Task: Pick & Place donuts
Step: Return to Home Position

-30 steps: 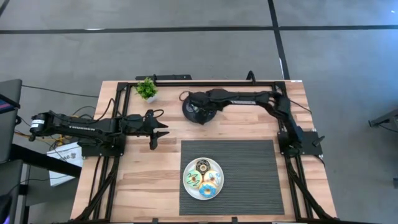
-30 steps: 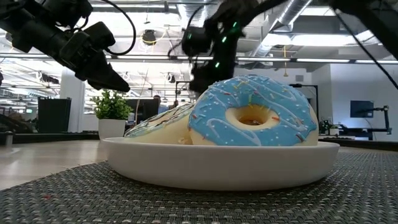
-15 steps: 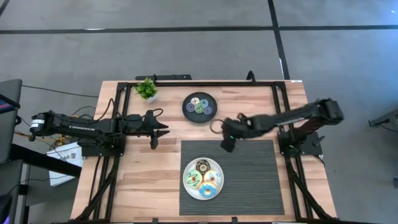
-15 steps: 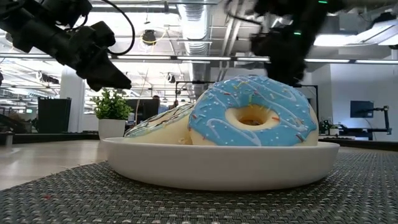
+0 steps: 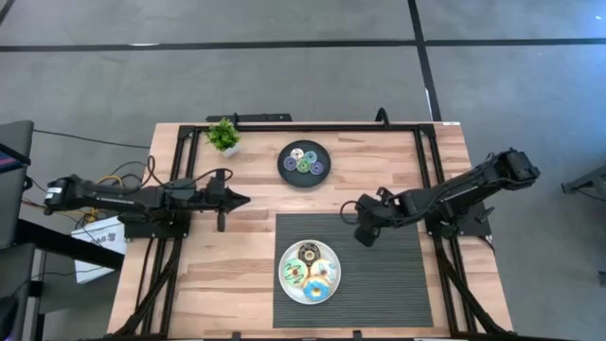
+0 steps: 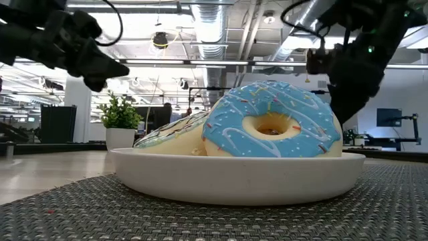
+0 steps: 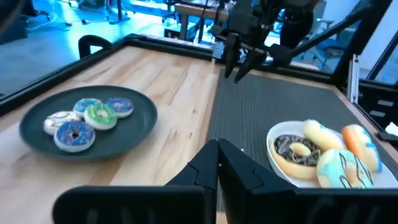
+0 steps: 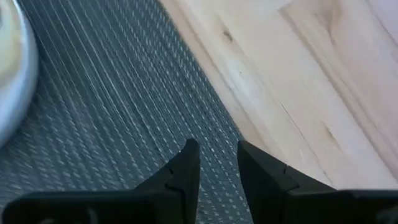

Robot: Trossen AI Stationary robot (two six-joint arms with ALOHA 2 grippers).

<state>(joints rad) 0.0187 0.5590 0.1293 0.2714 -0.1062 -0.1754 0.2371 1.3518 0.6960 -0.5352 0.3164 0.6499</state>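
Observation:
Several large donuts lie on a white plate on the grey mat; the blue one leans up at the front in the low view. Several mini donuts sit on the black plate at the far middle. My left gripper is shut and empty, level over the bare wood left of the mat. My right gripper hangs over the mat's far edge, right of the white plate, its fingers a little apart with nothing between them.
A small potted plant stands at the far left of the table. A black frame rail runs along the far edge and both sides. Bare wood lies between the black plate and the mat.
My right gripper has swung from over the black plate toward the table's right and near edges, ending over the mat's far edge; the minis now show on the plate. My left gripper has drawn back slightly toward the left edge, and its fingers have shut.

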